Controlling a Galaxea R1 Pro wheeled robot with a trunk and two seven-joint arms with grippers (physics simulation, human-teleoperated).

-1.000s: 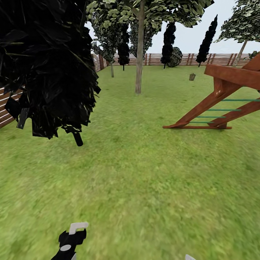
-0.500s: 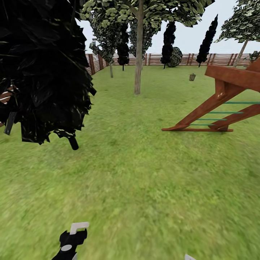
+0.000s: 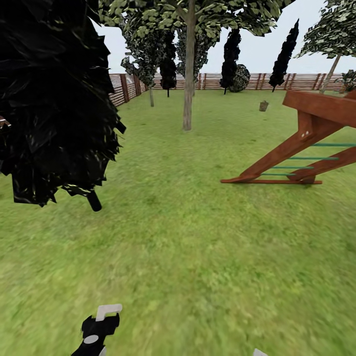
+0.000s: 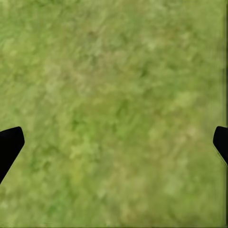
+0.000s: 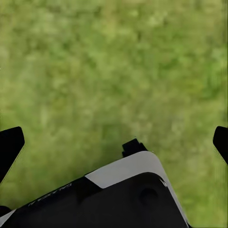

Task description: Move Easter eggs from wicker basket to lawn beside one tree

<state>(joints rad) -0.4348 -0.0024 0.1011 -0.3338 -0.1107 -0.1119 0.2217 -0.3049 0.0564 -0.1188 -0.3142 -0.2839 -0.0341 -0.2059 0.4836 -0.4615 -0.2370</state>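
Note:
The lawn (image 3: 198, 237) spreads ahead of me. Far off on the grass stands the small wicker basket (image 3: 263, 105), too distant to make out any Easter eggs in it. A tree (image 3: 187, 94) with a straight grey-brown trunk rises at mid-distance, left of the basket. My left gripper (image 4: 114, 145) is open over bare grass, its dark fingertips (image 4: 9, 145) wide apart. My right gripper (image 5: 114, 142) is open too, with grass between its fingertips (image 5: 10, 142). The left arm's end (image 3: 101, 321) shows at the head view's lower edge.
A dark cypress-like tree (image 3: 54, 109) looms close on the left. A brown wooden play frame (image 3: 301, 148) with green rungs stands on the right. A slatted fence (image 3: 207, 81) and more trees line the back. Open grass runs between cypress and frame.
The whole head view has shifted: the cypress slid left and the play frame sits slightly lower, so the camera has moved. Both grippers look the same.

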